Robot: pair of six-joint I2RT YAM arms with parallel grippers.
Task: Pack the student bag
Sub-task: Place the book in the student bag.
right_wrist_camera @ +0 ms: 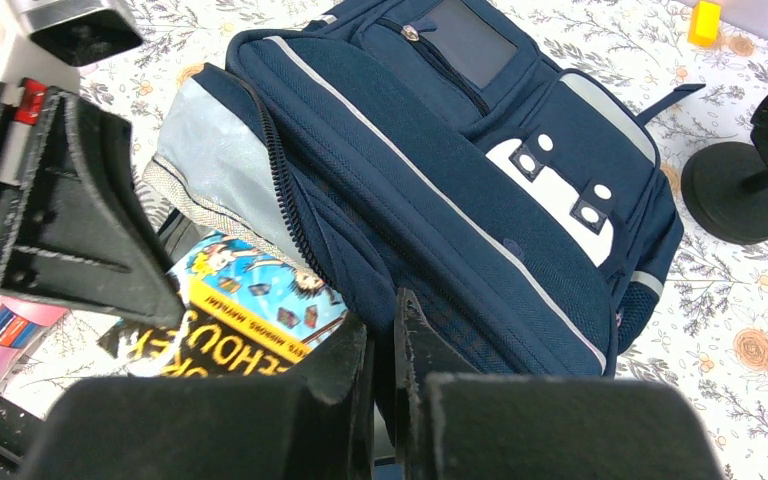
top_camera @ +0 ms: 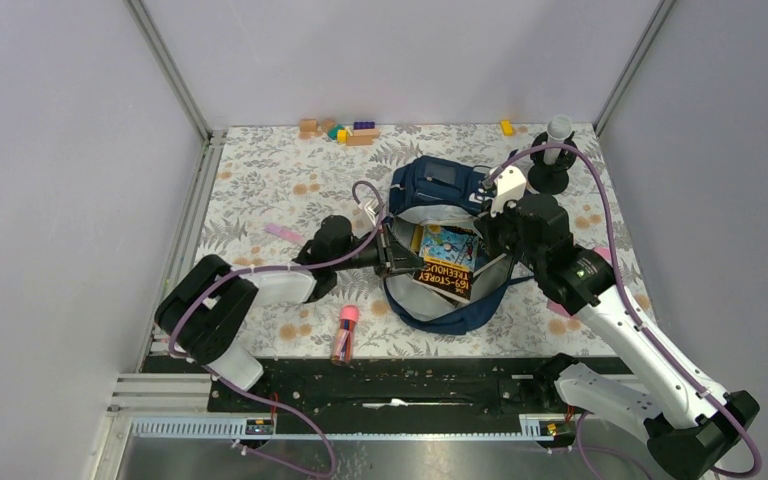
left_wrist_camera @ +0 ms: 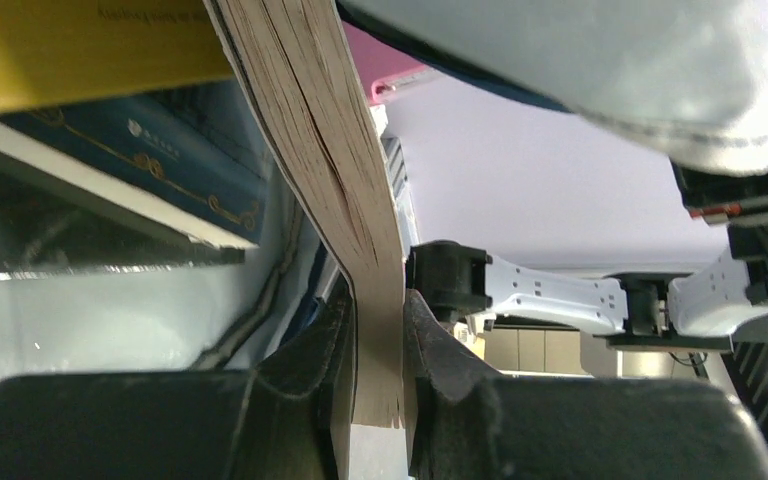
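At student bag, left pincer clamping book

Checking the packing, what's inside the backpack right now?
A blue-and-black paperback, pinched by the left claw, sticks out of the open backpack; a blue book shows beside it. Anything deeper is hidden by the books and fabric.

- I see three plain walls: the back wall, left wall and right wall, all pale lilac-grey panels.
- Silver metal posts run up both back corners.
- The table wears a white tablecloth printed with grey leaves and small orange flowers.
- A metal rail lines the table's left side.
- Along the near edge I have a black plate, then a silver slotted strip.
- Light is soft and even, with only faint shadows.
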